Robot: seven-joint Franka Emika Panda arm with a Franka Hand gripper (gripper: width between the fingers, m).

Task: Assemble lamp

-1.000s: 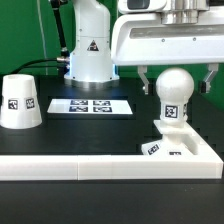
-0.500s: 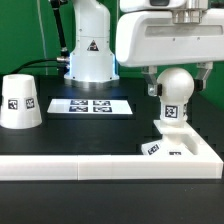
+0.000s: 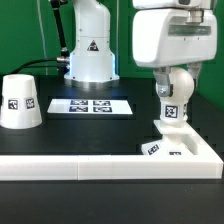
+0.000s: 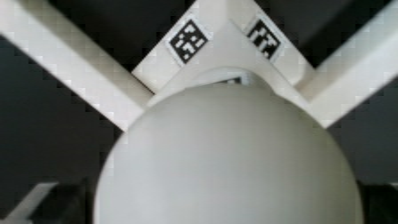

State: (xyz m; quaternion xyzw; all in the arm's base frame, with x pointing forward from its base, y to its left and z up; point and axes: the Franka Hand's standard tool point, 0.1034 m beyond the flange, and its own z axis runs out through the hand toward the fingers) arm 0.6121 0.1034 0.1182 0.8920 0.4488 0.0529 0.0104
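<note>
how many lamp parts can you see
3: the shade stands at the exterior view's left; the bulb stands on the base at its right, by the white wall. None looks hidden.

I can read no words or numbers. I only see black-and-white square tags (image 3: 15, 103). In the exterior view, two are on the shade (image 3: 29, 112) at nine o'clock. One is on the bulb (image 3: 176, 84) at three o'clock. Two are on the base (image 3: 181, 149) at four o'clock. Four are on the marker board (image 3: 92, 105) near the middle. A black triangle sign (image 3: 91, 46) is on the arm's white stand (image 3: 90, 65) at twelve o'clock.
</note>
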